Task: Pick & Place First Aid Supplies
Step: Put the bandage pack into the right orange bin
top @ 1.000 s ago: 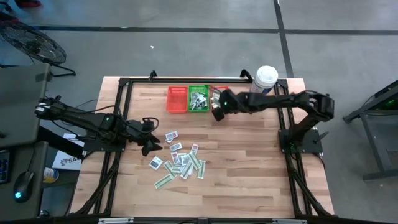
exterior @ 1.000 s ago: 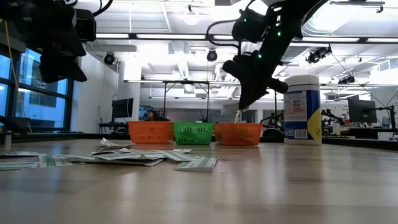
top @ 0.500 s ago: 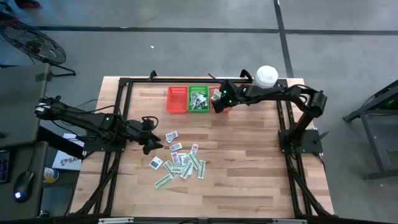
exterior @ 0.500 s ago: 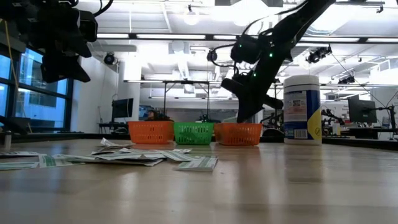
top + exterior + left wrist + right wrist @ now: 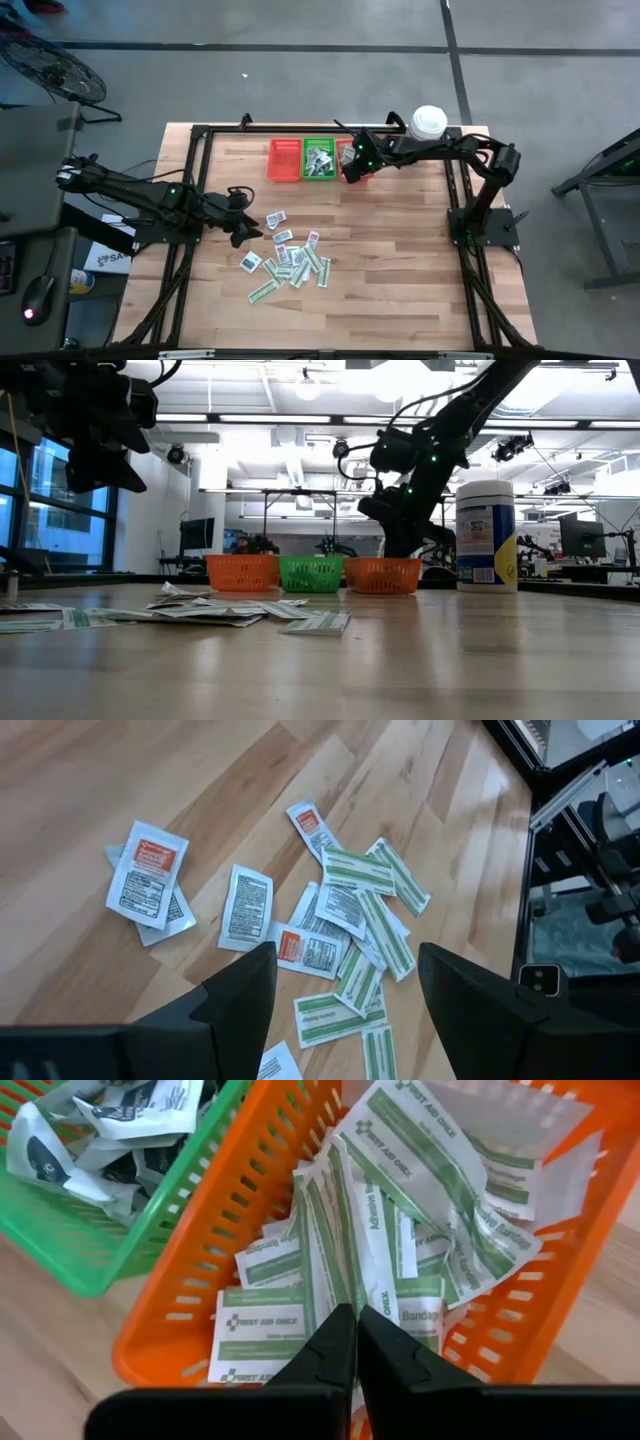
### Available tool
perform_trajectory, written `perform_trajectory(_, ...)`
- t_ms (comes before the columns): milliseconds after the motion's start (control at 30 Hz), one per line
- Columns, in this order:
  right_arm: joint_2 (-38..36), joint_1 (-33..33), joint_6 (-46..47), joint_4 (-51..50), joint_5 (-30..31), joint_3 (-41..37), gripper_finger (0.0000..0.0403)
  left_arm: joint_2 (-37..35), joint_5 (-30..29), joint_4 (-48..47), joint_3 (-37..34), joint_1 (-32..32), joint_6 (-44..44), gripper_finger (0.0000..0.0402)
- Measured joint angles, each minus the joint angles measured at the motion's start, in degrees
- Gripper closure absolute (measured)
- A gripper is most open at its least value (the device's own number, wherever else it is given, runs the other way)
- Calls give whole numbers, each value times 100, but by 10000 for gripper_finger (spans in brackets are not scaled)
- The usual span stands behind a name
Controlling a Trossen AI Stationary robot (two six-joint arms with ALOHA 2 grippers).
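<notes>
The first aid supplies lie as a loose pile of flat packets [image 5: 290, 260] [image 5: 330, 920] on the wooden table, some squarish white, some narrow green-and-white strips. My left gripper [image 5: 246, 232] [image 5: 345, 960] hovers open just left of the pile, touching nothing. My right gripper [image 5: 350, 166] [image 5: 355, 1330] is at the far side, lowered over the orange basket [image 5: 190, 1310] [image 5: 384, 574], and is shut on a green-and-white strip packet [image 5: 325, 1230]. That basket holds several more strip packets. The green basket [image 5: 320, 160] beside it holds crumpled white packets. My right gripper pinches one end of the green-and-white strip [image 5: 338, 1295] between its two fingers. The fingers slant down into the basket from the table's right. The strip runs on below the fingertips, and its far end [image 5: 305, 1180] lies among the packets in the orange basket.
A red basket [image 5: 285, 160] stands left of the green one. A big white tub with a blue label [image 5: 428, 122] [image 5: 486, 535] stands at the far right, close behind my right arm. Bare wood lies between the pile and the baskets.
My right gripper has gone toward the table's far edge and down, carrying the strip from in front of the orange basket into it. It has stayed shut on the strip. The pile lies as before.
</notes>
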Motion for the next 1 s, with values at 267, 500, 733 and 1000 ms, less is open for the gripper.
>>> perform_trajectory(267,0,-30,-130,2,-281,0,350,2,-30,0,0,0,-39,161)
perform_trajectory(500,-51,-41,-170,9,-297,0,285,0,-51,0,0,0,-128,161)
perform_trajectory(733,-372,-74,-434,15,-343,0,252,1,-61,21,0,0,-187,161)
perform_trajectory(1000,-862,-195,-718,19,-627,0,249,0,-77,303,0,0,-199,161)
